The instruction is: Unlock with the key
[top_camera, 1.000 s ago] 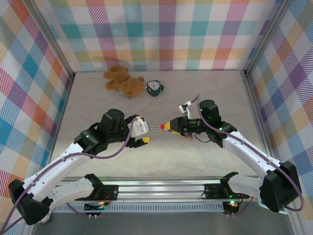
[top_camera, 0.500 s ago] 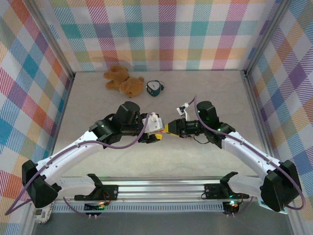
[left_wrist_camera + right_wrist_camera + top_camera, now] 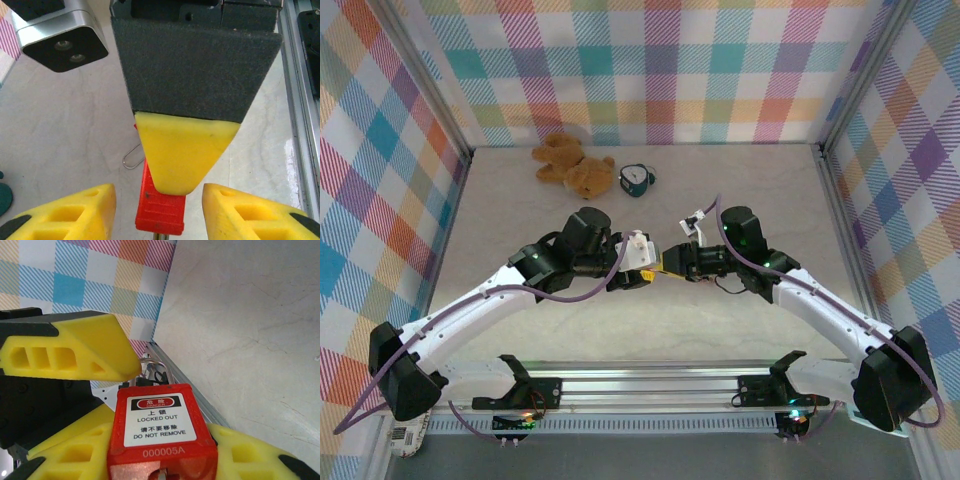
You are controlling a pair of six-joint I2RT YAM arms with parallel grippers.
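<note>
The step in hand looks to be getting the left jaws' hold on the padlock from its shackle end, so that the right can let go and go for the key. The right jaws pinch a red plastic safety padlock [image 3: 162, 432] with a white "LOCKED OUT" label. One dark, yellow-tipped finger [image 3: 185, 150] is pressed flat on its upper face, over the pale marbled worktop [image 3: 60, 140]. The left jaws stand spread, one yellow finger [image 3: 75, 212] on each side of the padlock's ribbed free end. Neither finger touches the padlock, and a gap shows on both sides.

Of the padlock's silvery-grey metal shackle [image 3: 159, 236] only a short grey stub shows, poking from the middle of that free end between the left jaws. It is seen edge-on, pointing toward the left gripper. A thin silver wire loop [image 3: 131, 157] sits just beside the padlock's flank. It is probably the key's wire ring, though I cannot tell whether it is attached.

To do this well, the left jaws should close on the padlock at its shackle end, leaving the keyhole end free. They should be centred on the padlock, so that it is held firmly. The right jaws must hold the padlock still until the left has it, then let go. The padlock would likely slip or tilt if gripped off-centre.
</note>
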